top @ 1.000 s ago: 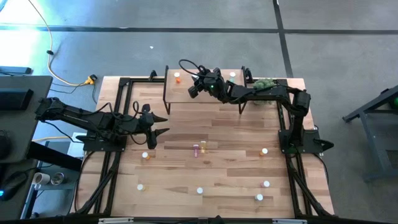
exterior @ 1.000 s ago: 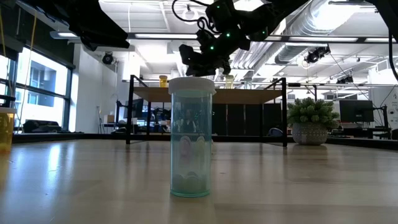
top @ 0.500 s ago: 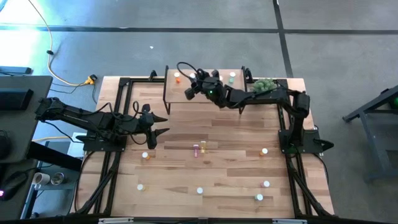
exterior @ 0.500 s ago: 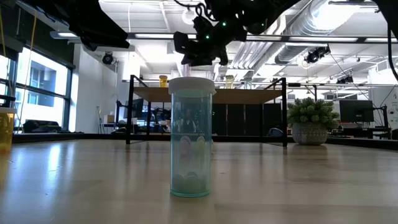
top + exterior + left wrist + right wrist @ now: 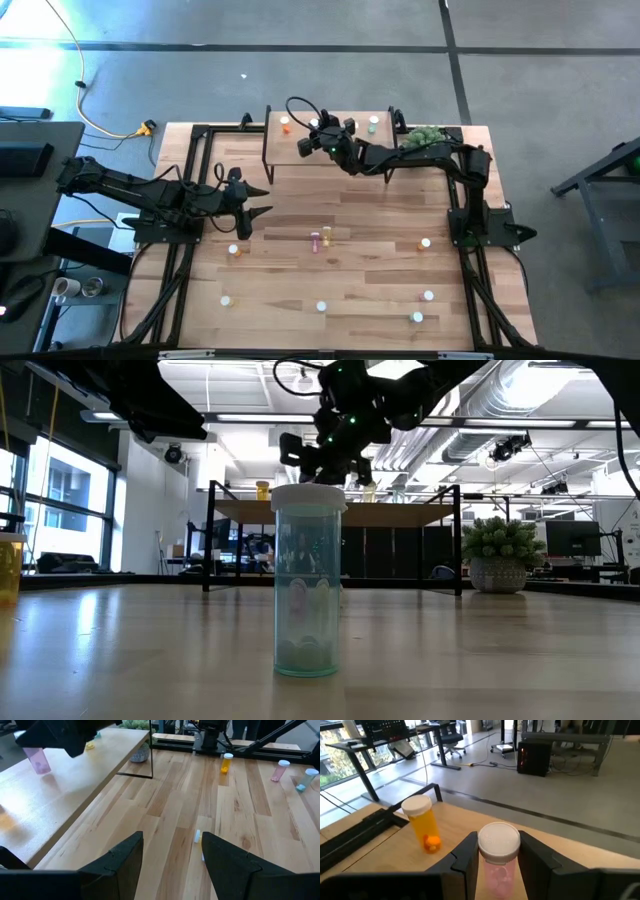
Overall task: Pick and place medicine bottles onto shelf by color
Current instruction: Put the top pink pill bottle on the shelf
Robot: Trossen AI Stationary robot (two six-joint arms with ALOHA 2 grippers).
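Note:
My right gripper (image 5: 498, 851) is shut on a pink medicine bottle (image 5: 498, 857) with a white cap, over the light-wood shelf (image 5: 345, 150) at the table's far edge. An orange bottle (image 5: 423, 826) stands upright on the shelf just beside it, and a green bottle (image 5: 373, 124) stands farther right on the board. In the left wrist view the pink bottle (image 5: 37, 760) shows low over the shelf top. My left gripper (image 5: 260, 198) waits open at the table's left, above the wood, with nothing between its fingers. My right gripper pinches the pink bottle's body (image 5: 496, 872) just under its white cap between its two fingers (image 5: 466, 856). The fingers come nearly level from the table's right, slanting a little down. The bottle stands upright; I cannot tell whether its base touches the shelf.
Several more bottles are scattered over the table's near half, among them an orange one (image 5: 233, 250), a pink one (image 5: 316, 240) and a green one (image 5: 308, 580) close to the low camera. A small potted plant (image 5: 425, 134) stands right of the shelf.
My right gripper, still shut on the pink bottle, has rolled about its wrist. In the low view it rose slightly and then came back down.

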